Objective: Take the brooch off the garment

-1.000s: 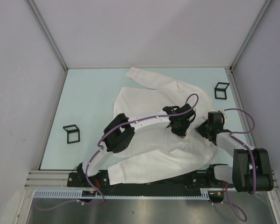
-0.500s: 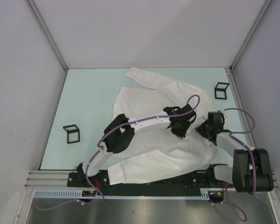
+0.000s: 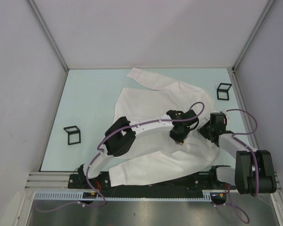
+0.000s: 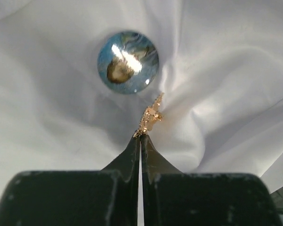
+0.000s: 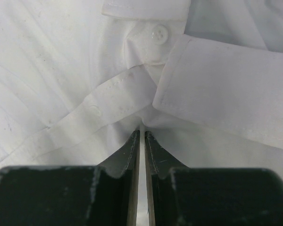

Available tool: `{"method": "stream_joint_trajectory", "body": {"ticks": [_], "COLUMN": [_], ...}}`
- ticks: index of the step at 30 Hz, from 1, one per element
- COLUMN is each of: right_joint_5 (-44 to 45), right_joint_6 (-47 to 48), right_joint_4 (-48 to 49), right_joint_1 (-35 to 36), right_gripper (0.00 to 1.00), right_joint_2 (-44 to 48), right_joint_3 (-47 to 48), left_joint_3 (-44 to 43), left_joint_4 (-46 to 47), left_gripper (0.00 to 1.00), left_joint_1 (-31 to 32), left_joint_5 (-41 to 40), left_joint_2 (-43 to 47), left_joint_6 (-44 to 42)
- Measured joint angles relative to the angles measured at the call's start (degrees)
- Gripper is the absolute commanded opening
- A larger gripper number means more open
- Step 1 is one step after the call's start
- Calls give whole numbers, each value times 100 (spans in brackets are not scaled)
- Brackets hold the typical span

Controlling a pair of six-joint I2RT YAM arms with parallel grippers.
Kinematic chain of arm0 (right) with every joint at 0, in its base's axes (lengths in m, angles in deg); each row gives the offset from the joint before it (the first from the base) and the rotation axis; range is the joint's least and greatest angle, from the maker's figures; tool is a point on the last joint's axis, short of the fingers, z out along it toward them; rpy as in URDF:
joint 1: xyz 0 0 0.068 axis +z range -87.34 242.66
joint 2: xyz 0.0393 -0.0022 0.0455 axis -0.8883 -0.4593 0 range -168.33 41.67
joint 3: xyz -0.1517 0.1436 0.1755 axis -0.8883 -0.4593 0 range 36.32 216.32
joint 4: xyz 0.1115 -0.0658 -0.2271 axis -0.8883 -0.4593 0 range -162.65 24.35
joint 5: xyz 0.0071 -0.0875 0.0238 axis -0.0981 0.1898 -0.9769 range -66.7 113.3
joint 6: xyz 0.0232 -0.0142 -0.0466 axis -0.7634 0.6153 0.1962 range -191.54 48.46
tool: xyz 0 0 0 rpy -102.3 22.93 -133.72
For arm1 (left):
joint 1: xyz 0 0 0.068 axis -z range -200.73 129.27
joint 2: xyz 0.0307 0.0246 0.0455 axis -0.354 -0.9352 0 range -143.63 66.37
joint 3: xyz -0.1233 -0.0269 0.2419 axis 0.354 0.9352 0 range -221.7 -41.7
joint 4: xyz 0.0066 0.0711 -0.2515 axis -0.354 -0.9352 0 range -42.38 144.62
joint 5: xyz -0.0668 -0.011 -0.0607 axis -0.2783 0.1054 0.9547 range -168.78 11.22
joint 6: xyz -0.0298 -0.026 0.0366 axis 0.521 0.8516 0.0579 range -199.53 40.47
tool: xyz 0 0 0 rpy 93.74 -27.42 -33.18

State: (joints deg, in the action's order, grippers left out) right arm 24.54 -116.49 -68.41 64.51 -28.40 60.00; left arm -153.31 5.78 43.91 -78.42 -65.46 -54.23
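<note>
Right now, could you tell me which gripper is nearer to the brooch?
Left. The left gripper is shut on the brooch by its gold pin, below the blue dome; the right gripper pinches the garment further right.

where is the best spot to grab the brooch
By the thin gold piece jutting out beside the blue glass dome, coming from that side. The dome is smooth and rounded, so a pinch would likely slip; the left gripper is shut on the gold piece.
</note>
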Motion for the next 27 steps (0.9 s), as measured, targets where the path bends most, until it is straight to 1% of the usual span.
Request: {"method": "stream_joint_trajectory", "body": {"ticks": [4,8,13,16,19,20,22,23,25,27], "right_joint_5": [-9,-26,-203,-396,-715,-866,-1134,-1305,-1617,-1956], "right_joint_6": [83,254,656,953,1316,1429,1661,1779,1952,2057], "right_joint_4": [9,-9,-164,-275,-363,-376,-413,-446,-509,-507], "right_joint_1": [0,0,17,74,271,376,629,796,1161,1488], "right_gripper": [14,17,21,25,36,42,47,52,56,57], "right_joint_2": [0,31,275,487,732,791,870,894,922,946], "right_joint_3": [0,4,20,92,247,319,472,573,769,903], "left_joint_3": [328,678,1434,2197,3171,3460,4002,4275,4607,4911], "left_joint_4": [-105,-7,619,1279,2004,2181,2490,2658,2865,3086], "left_gripper": [0,0,0,0,0,0,0,0,0,0], "left_joint_1": [15,-55,-382,-693,-1021,-1104,-1300,-1408,-1591,-1803], "left_joint_5": [-195,-328,-286,-107,208,343,667,874,1185,1508], "left_joint_2": [337,817,1829,2673,3635,3921,4446,4701,5031,5305], "left_joint_6": [-48,-55,-39,-44,-87,-98,-142,-164,-203,-251]}}
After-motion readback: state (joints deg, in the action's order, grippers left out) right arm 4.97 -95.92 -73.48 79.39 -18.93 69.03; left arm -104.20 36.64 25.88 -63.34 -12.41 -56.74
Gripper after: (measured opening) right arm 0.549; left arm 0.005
